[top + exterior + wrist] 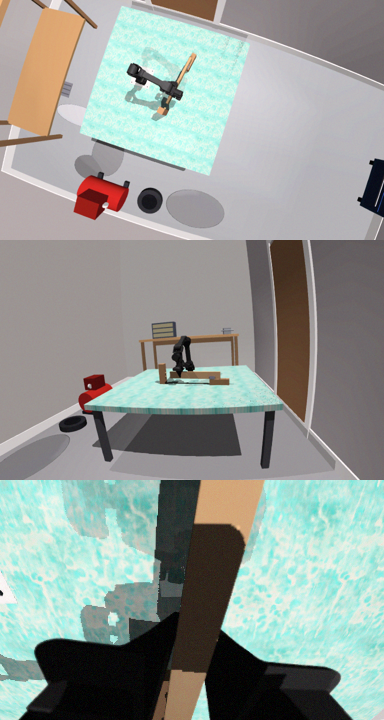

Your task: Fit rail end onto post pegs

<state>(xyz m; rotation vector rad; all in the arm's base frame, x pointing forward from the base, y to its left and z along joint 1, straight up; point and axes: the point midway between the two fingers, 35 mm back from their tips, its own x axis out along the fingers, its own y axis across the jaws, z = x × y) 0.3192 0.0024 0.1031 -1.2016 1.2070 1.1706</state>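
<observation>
The gripper (192, 645) is pinched shut across the narrow width of the rail (195, 375), one finger (127, 672) on each long side face, so the board runs straight out ahead of and behind the hand, as the wrist view shows. That grip near the rail's post end makes sense: the far end only needs to pivot in the bracket, while the near end is the part that has to be lifted and steered. In the exterior view the rail looks close to level and raised off the table (181, 398), with its far end, well away from the hand, resting at the low footboard block (219, 380). The post (162, 373) stands just beyond the hand on the side opposite the block, and the rail's near end appears close to it with a small gap left; the pegs and holes are too small to make out, so whether they have begun to enter cannot be told. From above, the arm (152, 78) reaches across the rail at an angle, hiding the joint area. The step in hand appears to be lining up and sliding the rail endwise toward the post, which calls for keeping the board level so both pegs meet their holes together.
</observation>
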